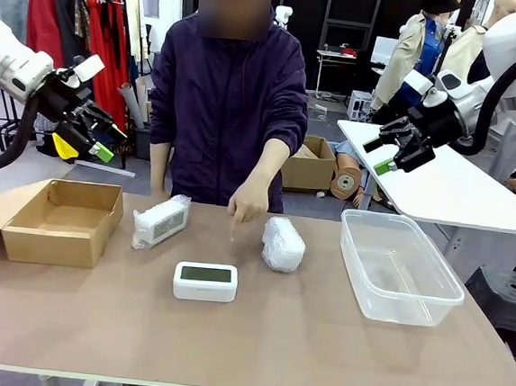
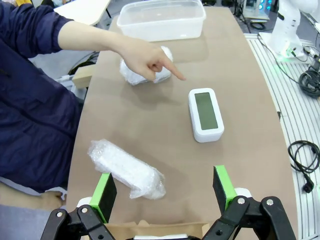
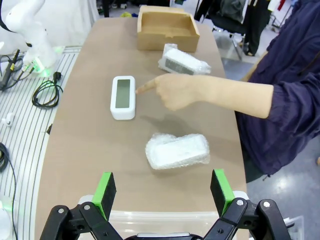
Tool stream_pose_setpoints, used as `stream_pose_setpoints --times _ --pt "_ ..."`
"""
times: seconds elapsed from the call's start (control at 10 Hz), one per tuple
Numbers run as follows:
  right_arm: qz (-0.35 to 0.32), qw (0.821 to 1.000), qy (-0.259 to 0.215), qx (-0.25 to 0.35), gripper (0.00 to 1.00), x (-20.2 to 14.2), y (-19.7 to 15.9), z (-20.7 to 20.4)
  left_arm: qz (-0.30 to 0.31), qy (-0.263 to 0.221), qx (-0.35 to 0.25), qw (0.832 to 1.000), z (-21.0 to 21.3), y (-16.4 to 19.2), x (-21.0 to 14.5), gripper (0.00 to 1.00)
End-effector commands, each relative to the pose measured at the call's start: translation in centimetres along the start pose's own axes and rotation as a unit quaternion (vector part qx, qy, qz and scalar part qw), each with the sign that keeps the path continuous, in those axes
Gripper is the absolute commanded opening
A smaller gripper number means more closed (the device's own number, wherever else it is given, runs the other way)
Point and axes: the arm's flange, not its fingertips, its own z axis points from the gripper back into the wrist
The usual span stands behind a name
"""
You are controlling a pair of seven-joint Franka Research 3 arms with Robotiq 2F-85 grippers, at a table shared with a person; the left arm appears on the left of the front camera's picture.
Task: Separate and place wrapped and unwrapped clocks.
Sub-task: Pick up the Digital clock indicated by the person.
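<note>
on the tabletop [image 1: 316,361] a clear plastic container [image 1: 429,303] is set at the robot's right and an open cardboard box [image 1: 54,247] at its left. between them lie a boxy wrapped bundle [image 1: 160,221], a rounded wrapped bundle [image 1: 283,244] and, nearer the robot, the bare white clock [image 1: 205,281], towards which the person's hand [image 1: 248,203] is pointed. the left gripper [image 2: 162,180] and right gripper [image 3: 162,180] are held above the tabletop, fingers wide; the clock would best be straddled squarely across its narrow width.

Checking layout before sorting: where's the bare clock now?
Front view: the bare white clock lies face-up mid-table, on the robot's side of the boxy wrapped bundle (left) and rounded wrapped bundle (right), in front of the person's pointing hand.
</note>
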Motion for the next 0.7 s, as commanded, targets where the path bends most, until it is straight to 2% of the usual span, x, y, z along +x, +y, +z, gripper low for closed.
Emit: stream_pose_setpoints --times 0.0,0.6 --pt "0.000 1.000 -0.001 0.000 1.00 0.01 0.01 0.02 -0.004 -0.001 0.002 1.000 0.24 -0.09 0.11 1.00" --pt "0.000 1.000 -0.001 0.000 1.00 0.01 0.01 0.02 -0.004 -0.001 0.002 1.000 0.24 -0.09 0.11 1.00"
